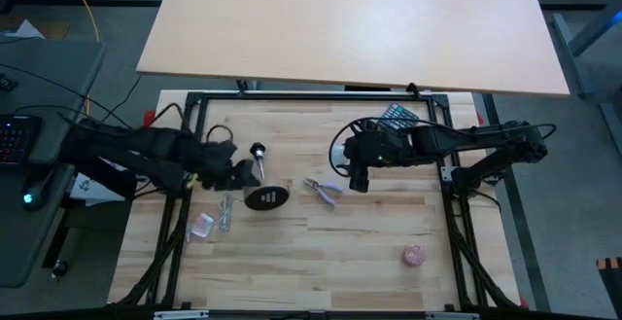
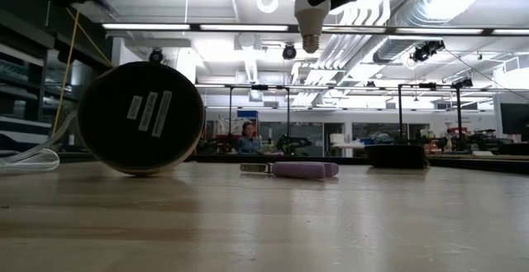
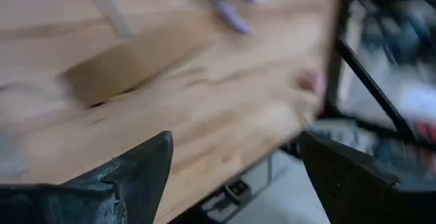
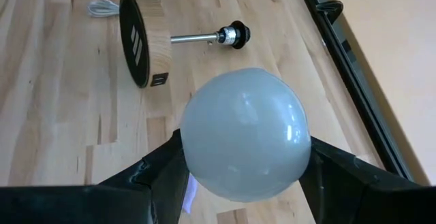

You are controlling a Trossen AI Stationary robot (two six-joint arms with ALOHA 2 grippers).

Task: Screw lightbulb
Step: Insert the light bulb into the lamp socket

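Note:
The white lightbulb (image 4: 242,132) hangs high above the table in my right gripper (image 1: 358,176), which is shut on it. Its grey screw base (image 2: 310,40) points down. The lamp lies on its side: the wooden disc (image 1: 267,196) stands on its rim, and the thin stem runs to the black socket (image 4: 235,35). My left gripper (image 3: 235,176) is open with nothing between its fingers. In the high view my left gripper (image 1: 241,170) is above the table, just left of the lamp's stem. My right gripper pinches the bulb's frosted round head (image 4: 194,152) between its two fingers, one on each side at its widest part. The fingers slant down from the table's right side. The bulb is lifted clear, upright, with its screw base hanging below.
Purple-handled pliers (image 1: 326,191) lie between the lamp and my right gripper. A pinkish ball (image 1: 414,255) rests near the front right. A small clear bag (image 1: 202,225) and a coiled cable (image 1: 225,208) lie left of the disc. A black frame (image 1: 457,203) borders the table.

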